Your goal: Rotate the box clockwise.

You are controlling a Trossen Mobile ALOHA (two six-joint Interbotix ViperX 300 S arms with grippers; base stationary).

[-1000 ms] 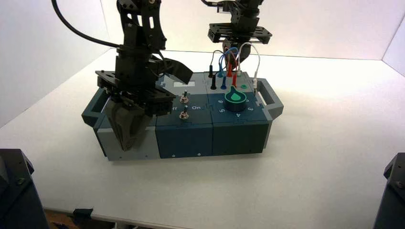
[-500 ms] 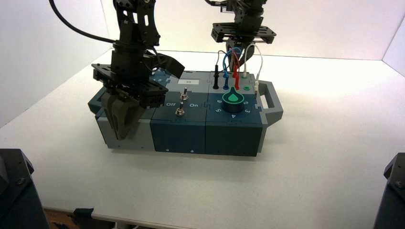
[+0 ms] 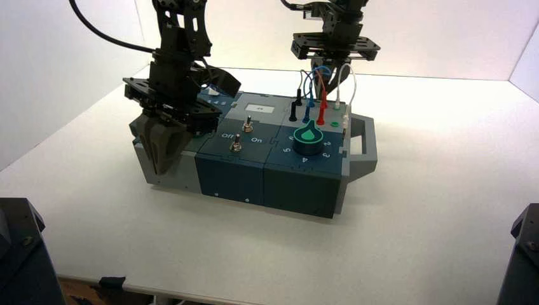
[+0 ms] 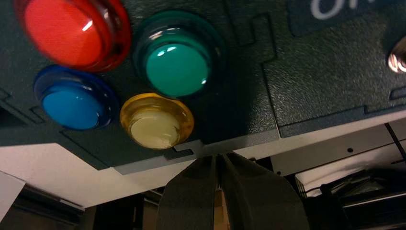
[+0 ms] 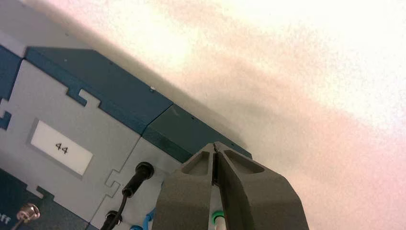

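Now box (image 3: 267, 159) sits between closed left fingers (image 3: 159, 149) and closed right fingers (image 5: 230, 191).

Dark teal and grey panels on the box (image 3: 267, 171). Red button (image 4: 72, 31), green button (image 4: 177, 62), blue button (image 4: 74, 103), yellow button (image 4: 155, 122). Bright green knob (image 3: 308, 136). Red, blue, black and white wires (image 3: 321, 89). White label (image 5: 61, 147) with black "44". White table (image 3: 413, 210). Black grippers.

Bright overhead light, glare, blurred close-ups
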